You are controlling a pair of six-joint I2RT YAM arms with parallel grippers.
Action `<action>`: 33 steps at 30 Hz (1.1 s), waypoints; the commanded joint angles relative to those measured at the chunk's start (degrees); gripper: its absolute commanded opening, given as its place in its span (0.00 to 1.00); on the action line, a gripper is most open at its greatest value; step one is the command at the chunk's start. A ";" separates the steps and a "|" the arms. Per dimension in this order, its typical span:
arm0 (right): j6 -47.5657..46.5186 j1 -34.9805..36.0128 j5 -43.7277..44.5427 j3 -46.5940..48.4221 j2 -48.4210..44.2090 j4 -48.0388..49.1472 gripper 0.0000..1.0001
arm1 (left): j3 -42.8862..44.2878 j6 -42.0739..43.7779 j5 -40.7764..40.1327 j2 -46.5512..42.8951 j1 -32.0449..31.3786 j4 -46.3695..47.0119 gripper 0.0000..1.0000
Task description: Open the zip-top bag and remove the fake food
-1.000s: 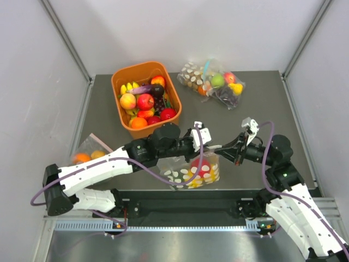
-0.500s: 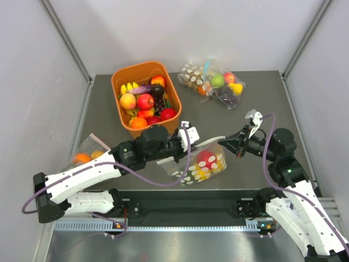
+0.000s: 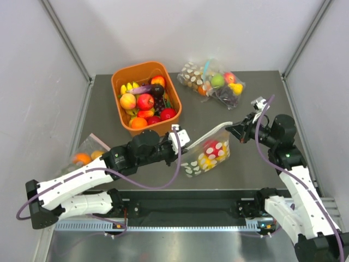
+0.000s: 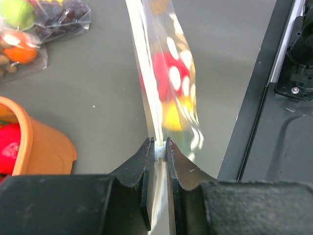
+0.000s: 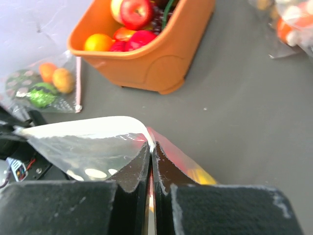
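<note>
The dark grey table (image 3: 262, 98) is carrying everything but the bag held up by the grippers. In the top view, the left arm is reaching in from 8 o'clock toward the middle, and the right arm is reaching from 5 o'clock up to about 3 o'clock. An orange basket (image 3: 139, 67) full of toy fruit is sitting at 11 o'clock.

The zip-top bag (image 3: 210, 158) is hanging stretched between the two arms, just to the 5 o'clock side of the table's middle. Its white top strip is running in a line from 8 o'clock to 2 o'clock, and its body is sagging below. A second dotted bag (image 3: 212, 82) is lying at 1 o'clock, and a third (image 3: 87, 153) is lying at 9 o'clock by the table's edge.

The left gripper (image 4: 157, 147) is pinching one end of the strip, its jaws clamped on the white edge. The right gripper (image 5: 150, 147) is gripping the other end, its jaws pressed together on the plastic. The fake food (image 3: 210, 147), a red piece and a yellow one, is sitting inside the stretched bag.
</note>
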 commanded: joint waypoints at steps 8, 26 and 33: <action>-0.20 -5.96 -1.36 7.76 7.85 8.65 0.00 | -2.31 -2.03 -1.76 -5.88 0.15 -3.47 0.00; 0.50 -6.05 -0.93 14.09 19.12 7.79 0.45 | -4.51 -7.92 2.39 3.16 0.15 11.98 0.00; 4.01 -6.05 14.71 12.17 6.83 -7.24 0.67 | -6.09 -15.74 -4.45 10.02 0.06 25.26 0.00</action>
